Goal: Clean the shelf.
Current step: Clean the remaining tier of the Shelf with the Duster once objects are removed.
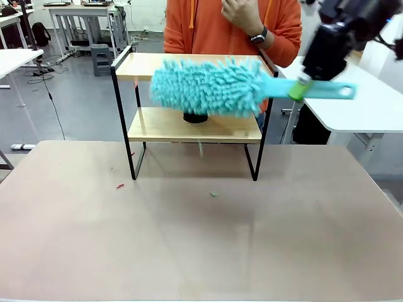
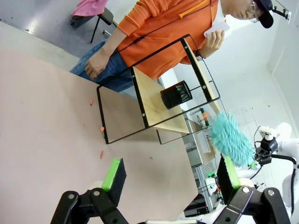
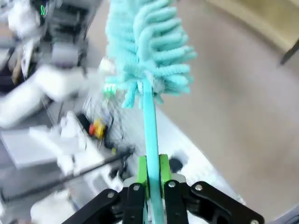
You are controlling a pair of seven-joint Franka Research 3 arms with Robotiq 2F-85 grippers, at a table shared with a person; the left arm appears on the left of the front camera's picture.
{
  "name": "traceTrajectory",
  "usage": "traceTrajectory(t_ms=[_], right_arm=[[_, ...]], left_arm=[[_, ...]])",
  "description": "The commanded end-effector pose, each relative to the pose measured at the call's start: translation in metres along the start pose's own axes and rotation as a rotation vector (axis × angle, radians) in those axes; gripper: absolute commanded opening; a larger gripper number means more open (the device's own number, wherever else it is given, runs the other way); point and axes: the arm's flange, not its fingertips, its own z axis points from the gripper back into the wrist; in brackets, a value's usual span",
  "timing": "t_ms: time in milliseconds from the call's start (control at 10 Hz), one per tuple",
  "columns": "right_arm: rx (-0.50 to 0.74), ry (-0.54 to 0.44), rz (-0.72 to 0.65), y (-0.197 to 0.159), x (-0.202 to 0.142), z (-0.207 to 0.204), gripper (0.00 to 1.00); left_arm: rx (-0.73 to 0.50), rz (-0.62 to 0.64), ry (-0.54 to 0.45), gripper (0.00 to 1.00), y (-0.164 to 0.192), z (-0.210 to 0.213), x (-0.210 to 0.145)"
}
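Right wrist view: the right gripper (image 3: 152,173) is clenched on the thin teal handle of a microfibre duster (image 3: 149,51), green pads (image 3: 142,170) pressed to either side of the stem and the fluffy head standing straight out past the fingertips. In the front view this gripper (image 1: 300,83) comes in from the upper right and holds the duster (image 1: 204,88) roughly level, handle end poking out to the right, the blurred head crossing in front of the shelf (image 1: 157,126) at the height of the gap between its two boards. From the left wrist camera the duster head (image 2: 231,140) meets a top corner of the shelf's frame (image 2: 149,98), with no open space between them.

The left gripper (image 2: 170,177) is released, its fingers spread wide with nothing between them, hanging above the brown table (image 2: 51,121).

The shelf stands upright on its four legs on the far half of the table (image 1: 201,245). A black mesh cup (image 2: 176,94) rests on its lower board. A few small red and green crumbs (image 1: 119,186) lie on the table in front of it. Behind the shelf stands a person in an orange hoodie (image 1: 283,25), one hand (image 1: 242,12) raised.
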Motion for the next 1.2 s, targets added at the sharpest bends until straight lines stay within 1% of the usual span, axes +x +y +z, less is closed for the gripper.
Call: traceTrajectory(t_ms=[0, 100, 200, 500, 600, 700, 800, 900, 1000, 1100], right_arm=[[0.075, 0.027, 0.013, -0.016, -0.024, 0.021, 0.12], [0.111, 0.007, 0.016, -0.022, -0.033, 0.024, 0.12], [0.150, 0.008, 0.024, -0.028, -0.039, 0.024, 0.12], [0.246, -0.020, 0.027, -0.045, -0.051, 0.028, 0.12], [0.319, -0.075, 0.014, -0.052, -0.070, 0.036, 0.12], [0.398, -0.172, -0.004, -0.059, -0.106, 0.048, 0.12], [0.479, -0.302, -0.012, -0.075, -0.161, 0.063, 0.12], [0.525, -0.448, -0.072, -0.102, -0.212, 0.072, 0.12], [0.584, -0.571, -0.173, -0.136, -0.256, 0.071, 0.12], [0.620, -0.690, -0.304, -0.169, -0.289, 0.061, 0.12]], left_arm=[[-0.022, -0.021, -0.018, 1.00, 0.000, -0.002, -0.001], [-0.022, -0.021, -0.018, 1.00, 0.000, -0.002, -0.001], [-0.022, -0.021, -0.018, 1.00, 0.000, -0.002, -0.001], [-0.022, -0.021, -0.018, 1.00, 0.000, -0.002, -0.001], [-0.022, -0.021, -0.018, 1.00, 0.000, -0.002, -0.001], [-0.022, -0.021, -0.018, 1.00, 0.000, -0.002, -0.001], [-0.022, -0.021, -0.018, 1.00, 0.000, -0.002, -0.001], [-0.022, -0.021, -0.018, 1.00, 0.000, -0.002, -0.001], [-0.022, -0.021, -0.018, 1.00, 0.000, -0.002, -0.001], [-0.022, -0.021, -0.018, 1.00, 0.000, -0.002, -0.001]])
